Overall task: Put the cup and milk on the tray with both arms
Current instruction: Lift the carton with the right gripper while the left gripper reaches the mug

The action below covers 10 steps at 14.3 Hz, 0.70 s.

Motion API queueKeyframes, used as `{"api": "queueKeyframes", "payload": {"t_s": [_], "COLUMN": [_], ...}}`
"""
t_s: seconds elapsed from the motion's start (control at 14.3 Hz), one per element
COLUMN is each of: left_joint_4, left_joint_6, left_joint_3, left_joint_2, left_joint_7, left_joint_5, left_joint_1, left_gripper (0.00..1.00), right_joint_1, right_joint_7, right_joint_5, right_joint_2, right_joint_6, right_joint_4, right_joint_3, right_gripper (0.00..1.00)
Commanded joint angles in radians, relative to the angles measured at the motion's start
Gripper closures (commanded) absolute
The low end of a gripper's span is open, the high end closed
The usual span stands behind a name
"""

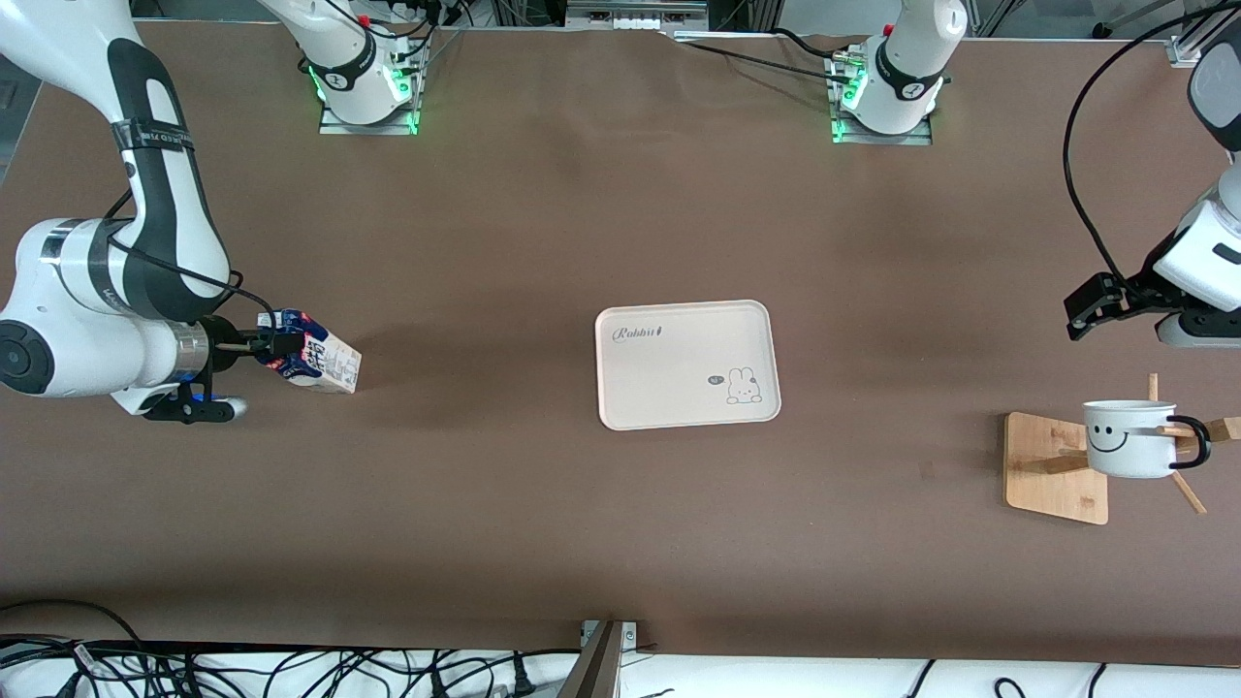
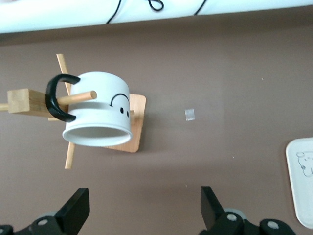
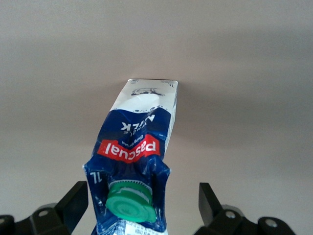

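I have the right gripper (image 3: 142, 208) low at the right arm's end of the surface (image 1: 543, 543), its fingers (image 3: 73, 200) spread wide. The milk (image 1: 315, 359) stands tilted between them, its green cap (image 3: 131, 201) sitting in the gap; neither finger touches the carton. On the front view the carton is out at nine o'clock from the tray (image 1: 686, 364), well apart from it.

My left gripper (image 2: 144, 208) hangs over the left arm's end of the surface, fingers (image 2: 76, 208) wide too, with nothing between them. The cup (image 1: 1132, 438) hangs by its black handle on a peg of the bamboo rack (image 1: 1057, 468), clear of those fingers, at about three o'clock from the tray. The tray lies at mid-surface.
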<state>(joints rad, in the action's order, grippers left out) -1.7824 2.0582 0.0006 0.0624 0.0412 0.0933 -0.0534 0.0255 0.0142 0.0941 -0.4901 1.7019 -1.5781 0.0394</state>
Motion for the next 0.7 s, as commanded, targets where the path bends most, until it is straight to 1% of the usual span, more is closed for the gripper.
{"api": "queueKeyframes", "payload": {"t_s": [0.0,0.14,0.21,0.35,0.42,0.49,0.56,0.63], "left_joint_4": [-0.125,-0.211,-0.227,-0.229,-0.229,-0.232,-0.25,-0.28], "left_joint_6": [0.22,0.443,0.488,0.488,0.488,0.488,0.487,0.487], "left_joint_3": [-0.004,-0.002,-0.002,-0.004,-0.004,-0.004,-0.004,-0.004], "left_joint_2": [-0.035,-0.016,-0.007,-0.009,-0.006,-0.003,0.005,0.007], "left_joint_7": [-0.006,-0.003,0.009,0.011,0.011,0.011,0.011,0.009], "left_joint_5": [0.026,0.026,0.026,0.026,0.026,0.026,0.026,0.026], "left_joint_1": [-0.025,-0.031,-0.029,-0.028,-0.028,-0.028,-0.026,-0.025], "left_gripper": [0.0,0.0,0.0,0.0,0.0,0.0,0.0,0.0], "right_joint_1": [-0.006,-0.007,-0.006,-0.007,-0.007,-0.007,-0.006,-0.004], "right_joint_7": [-0.008,-0.008,-0.008,-0.005,0.003,0.006,0.006,0.006], "right_joint_5": [0.016,0.018,0.018,0.018,0.018,0.016,0.018,0.018], "right_joint_2": [0.001,-0.002,-0.004,-0.007,-0.011,-0.011,-0.011,-0.008], "right_joint_6": [0.004,0.004,0.004,0.004,0.004,0.005,0.005,0.005], "right_joint_4": [-0.011,-0.011,-0.011,-0.011,-0.011,-0.011,-0.01,-0.007], "right_joint_3": [-0.003,-0.003,-0.003,-0.003,-0.003,-0.003,-0.003,-0.003], "right_gripper": [0.0,0.0,0.0,0.0,0.15,0.32,0.43,0.48]}}
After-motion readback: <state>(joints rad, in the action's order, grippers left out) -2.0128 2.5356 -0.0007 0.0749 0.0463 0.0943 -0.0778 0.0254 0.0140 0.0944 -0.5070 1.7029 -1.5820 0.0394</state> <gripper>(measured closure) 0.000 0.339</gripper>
